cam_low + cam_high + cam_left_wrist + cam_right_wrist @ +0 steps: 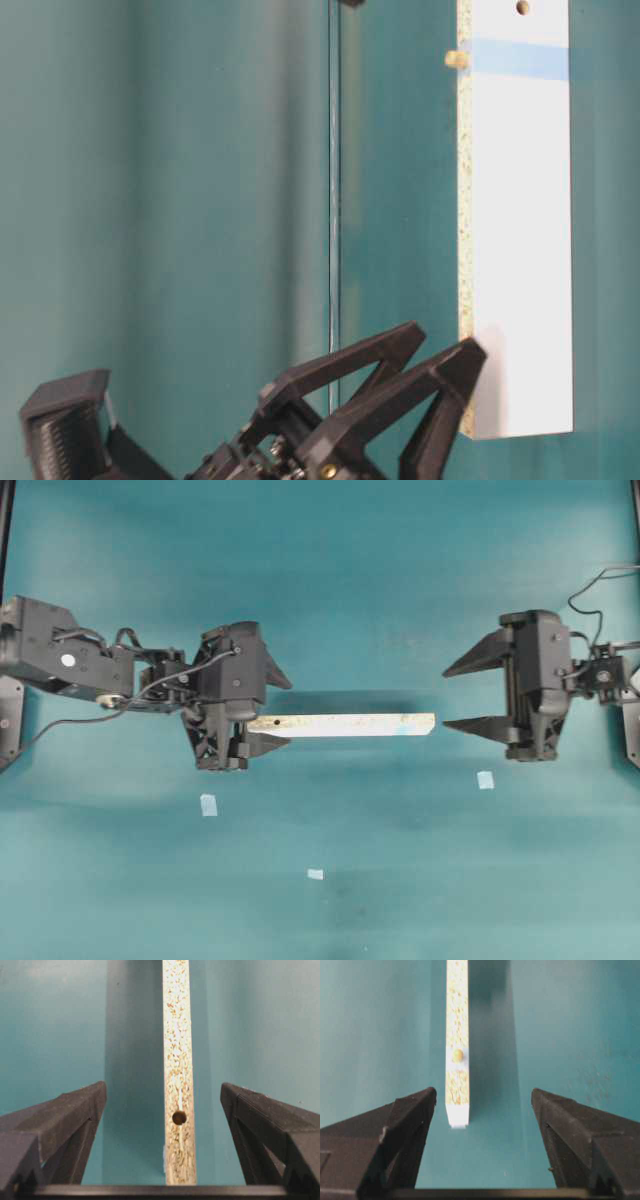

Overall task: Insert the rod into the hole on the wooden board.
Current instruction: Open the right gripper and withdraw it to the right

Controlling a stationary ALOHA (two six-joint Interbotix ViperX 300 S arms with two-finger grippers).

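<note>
Tiny cream wooden rod (457,1055) sits inside the hole at the blue-marked end of the long pale speckled wooden board (350,725), which stands on its edge on the teal tabletop (350,600). Left pincer (162,1110) and right pincer (482,1110) are both spread wide, holding nothing.

From my remote seat this reads as a robotics lab bench. The work surface (330,600) is a plain teal sheet, uniform from edge to edge, with nothing domestic on it. Two black robot arms sit fixed at opposite sides, the left arm (90,665) and the right arm (590,670), each with exposed cables. Small pale tape squares (208,804) are stuck to the sheet like position markers. A bare particleboard strip (345,725) serves as the test piece.
</note>
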